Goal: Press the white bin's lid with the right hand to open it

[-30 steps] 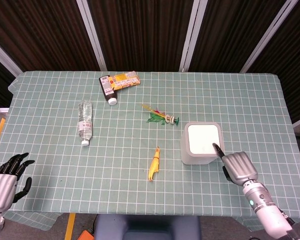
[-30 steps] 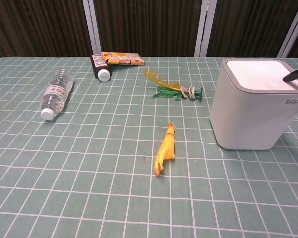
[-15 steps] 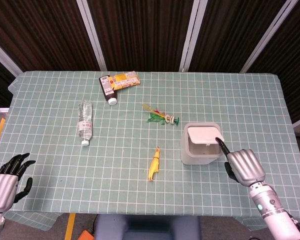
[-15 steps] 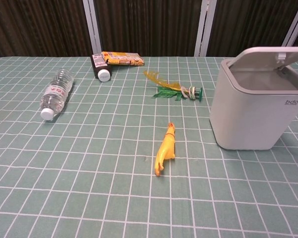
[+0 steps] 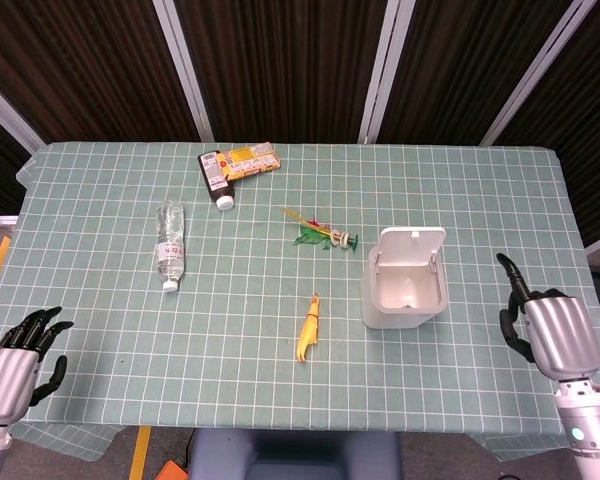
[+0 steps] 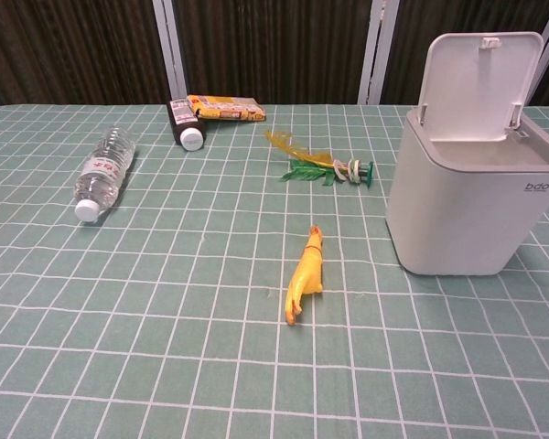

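Chest view is missing both my hands; overhead, my right hand (image 5: 543, 325) is hanging empty, fingers apart, beside the white bin (image 5: 404, 300), its lid (image 5: 411, 247) standing upright

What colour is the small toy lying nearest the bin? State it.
Green with a yellow feather; the toy shows best in the chest view.

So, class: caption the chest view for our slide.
White bin with lid standing open, beside a yellow toy, a bottle and a feather toy on a checked cloth.
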